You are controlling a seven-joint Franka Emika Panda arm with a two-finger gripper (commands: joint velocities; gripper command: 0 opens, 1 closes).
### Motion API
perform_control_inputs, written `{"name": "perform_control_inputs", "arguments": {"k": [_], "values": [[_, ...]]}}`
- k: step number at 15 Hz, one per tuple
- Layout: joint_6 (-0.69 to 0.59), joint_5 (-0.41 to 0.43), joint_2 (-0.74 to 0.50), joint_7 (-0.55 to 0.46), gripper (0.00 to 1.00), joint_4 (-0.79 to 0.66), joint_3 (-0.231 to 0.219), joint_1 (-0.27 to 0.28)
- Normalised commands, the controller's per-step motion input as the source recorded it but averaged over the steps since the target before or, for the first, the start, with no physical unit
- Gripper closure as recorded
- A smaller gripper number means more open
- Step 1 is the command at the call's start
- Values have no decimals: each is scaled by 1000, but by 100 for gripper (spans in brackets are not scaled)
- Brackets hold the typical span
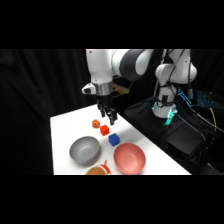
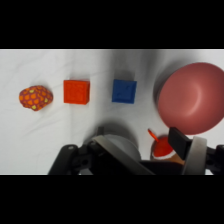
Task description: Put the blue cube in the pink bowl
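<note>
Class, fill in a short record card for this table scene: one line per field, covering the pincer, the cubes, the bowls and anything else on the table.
pincer: above the table, holding nothing
blue cube: on the table, beside the pink bowl, not in it
pink bowl: empty, upright
red cube: on the table, beside the blue cube
spotted lump: orange with yellow spots, beyond the red cube
grey bowl: empty
brown, red and white object: partly cut off at the table's near edge
</note>
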Motion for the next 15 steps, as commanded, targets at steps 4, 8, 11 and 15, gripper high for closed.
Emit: {"name": "perform_control_inputs", "arguments": {"k": [4, 8, 11, 15], "values": [[460, -100, -186, 126, 0, -357, 6, 38], [369, -100, -151, 111, 0, -301, -1, 32], [354, -37, -77, 64, 0, -233, 10, 27], [342, -46, 36, 77, 0, -133, -11, 18]]}}
